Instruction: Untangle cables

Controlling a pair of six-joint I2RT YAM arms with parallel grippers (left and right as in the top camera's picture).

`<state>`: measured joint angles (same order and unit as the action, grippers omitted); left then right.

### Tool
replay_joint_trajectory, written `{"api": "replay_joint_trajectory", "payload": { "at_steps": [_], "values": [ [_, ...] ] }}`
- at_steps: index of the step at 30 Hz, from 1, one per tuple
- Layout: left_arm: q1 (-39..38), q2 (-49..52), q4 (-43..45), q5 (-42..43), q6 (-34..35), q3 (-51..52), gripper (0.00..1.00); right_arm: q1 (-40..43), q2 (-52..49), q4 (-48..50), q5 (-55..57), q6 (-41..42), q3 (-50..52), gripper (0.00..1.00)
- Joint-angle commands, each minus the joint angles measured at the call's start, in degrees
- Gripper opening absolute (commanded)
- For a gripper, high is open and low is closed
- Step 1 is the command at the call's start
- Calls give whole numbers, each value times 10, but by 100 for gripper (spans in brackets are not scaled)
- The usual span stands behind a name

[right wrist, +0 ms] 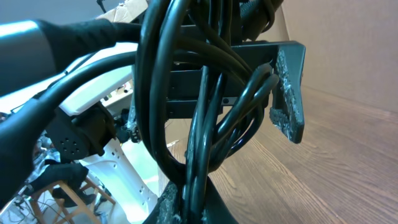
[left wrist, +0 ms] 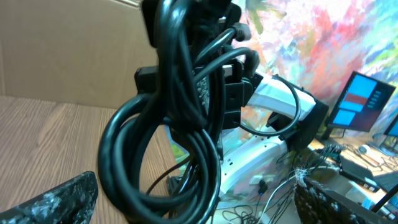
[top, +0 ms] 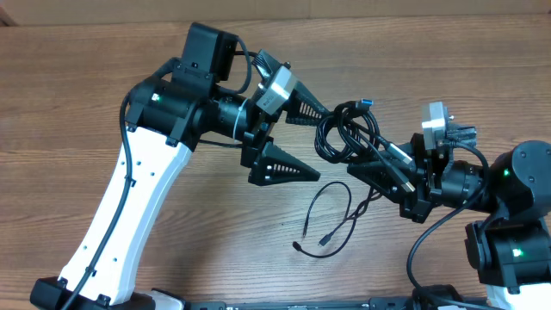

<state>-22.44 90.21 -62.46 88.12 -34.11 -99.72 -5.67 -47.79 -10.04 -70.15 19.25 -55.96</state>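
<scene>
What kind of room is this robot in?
Probably a robotics lab or workshop: computer monitors, heaps of loose wires, and two robot arms at a wooden table.

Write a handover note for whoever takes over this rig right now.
Left gripper: open wide at the cable bundle, not gripping it.
Right gripper: shut on the bundle, holding it above the table.
Loose cable ends hang down from the bundle.
Done: no cable looks free yet.
Left: the bundle is looped together and needs separating.
</scene>
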Motion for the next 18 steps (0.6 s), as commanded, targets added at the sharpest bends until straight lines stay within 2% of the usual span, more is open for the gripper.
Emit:
{"api": "replay_joint_trajectory", "payload": {
  "at_steps": [1,3,4,5,6,11,13,16,18],
  "values": [
    [-11,-15,11,14,-20,-8,99,2,2,3,-7,5,-13,4],
    [-17,-15,17,13,-22,-8,80,2,0,1,-7,5,-13,4],
    [-21,-15,19,13,-22,-8,54,2,0,-3,-7,5,-13,4],
    [-23,-15,18,9,-24,-8,18,2,0,-8,-7,5,-13,4],
    [-23,-15,18,2,-23,-8,4,2,0,-10,-7,5,-13,4],
    [-23,-15,16,-31,-23,-8,4,2,-3,-13,-7,5,-13,4],
    [-22,-15,12,-64,-17,-8,4,2,-7,-30,4,2,-13,11],
    [-23,-15,-4,-188,26,-8,4,2,-15,-106,62,-24,-13,34],
    [-23,-15,-15,-268,63,-8,4,2,-19,-161,111,-45,-13,45]
  ]
}}
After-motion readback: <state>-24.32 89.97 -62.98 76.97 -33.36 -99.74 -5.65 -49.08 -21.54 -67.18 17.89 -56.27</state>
